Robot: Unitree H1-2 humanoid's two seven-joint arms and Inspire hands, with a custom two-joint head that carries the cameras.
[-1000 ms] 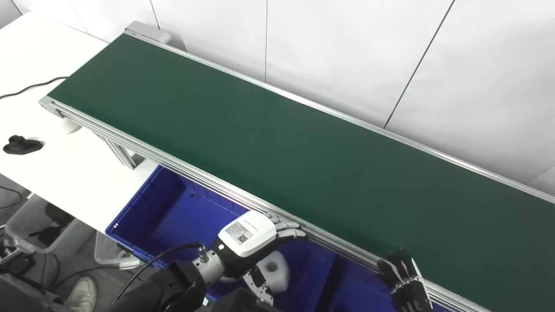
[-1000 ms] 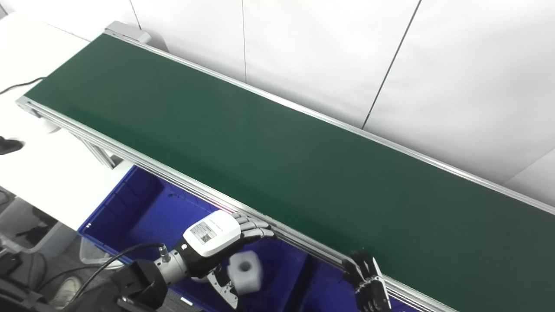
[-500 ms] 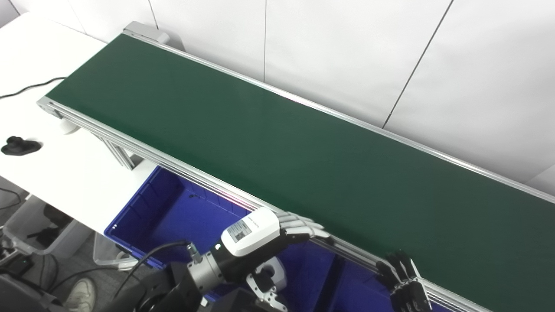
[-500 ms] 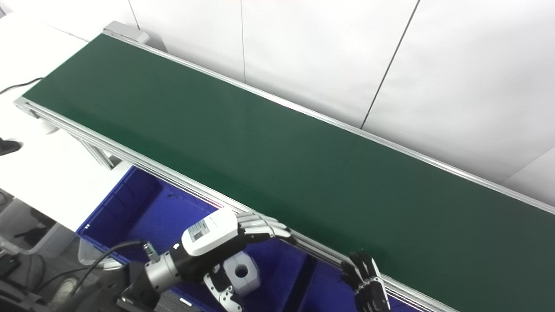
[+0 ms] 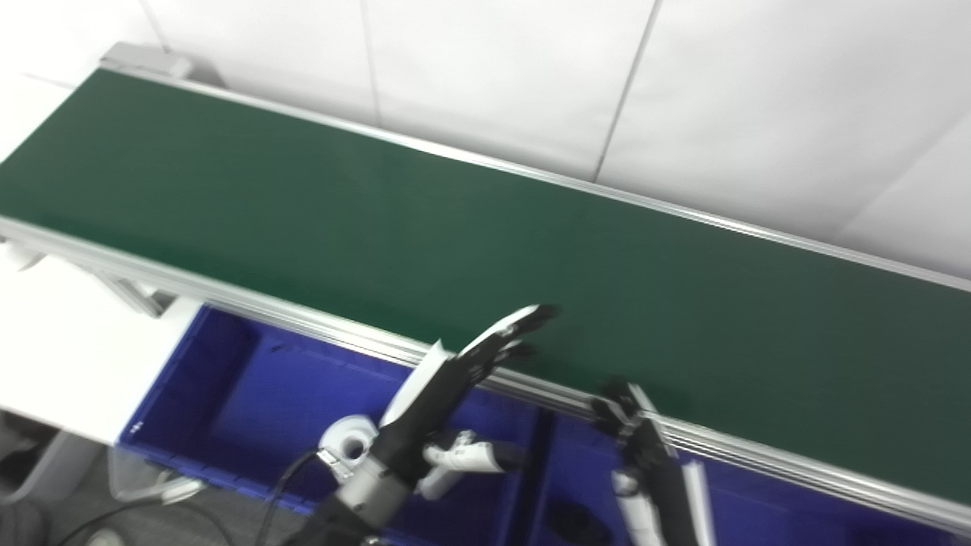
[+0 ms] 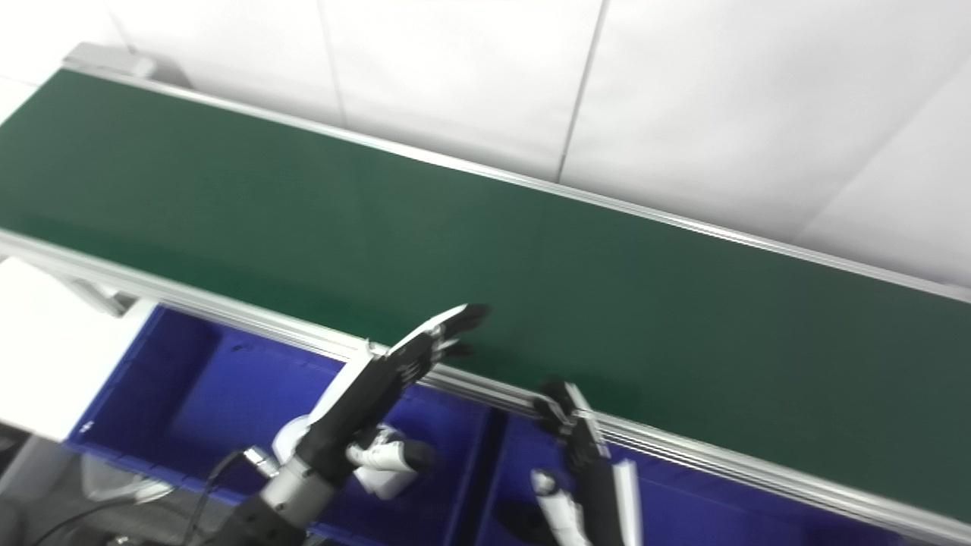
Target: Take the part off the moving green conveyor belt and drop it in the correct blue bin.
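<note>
The green conveyor belt [image 5: 379, 212] runs across the picture and carries no part. A white part with a round hole [image 5: 352, 446] lies in the left blue bin [image 5: 227, 394], half hidden behind my left arm. My left hand [image 5: 455, 371] is open and turned edge-on. Its straight fingers reach up over the belt's near rail, and its thumb hangs over the bin. My right hand [image 5: 645, 455] stands open by the near rail, fingers pointing up, above the right blue bin [image 5: 758, 508].
A white table [image 5: 45, 356] borders the left bin on the left. A white panelled wall [image 5: 683, 98] rises behind the belt. A dark, blurred shape [image 5: 569, 519] sits low in the right bin.
The camera has swung to the right. My left hand has risen from under the rail and turned edge-on, its fingers now stretched over the belt's edge. The right hand stays by the rail.
</note>
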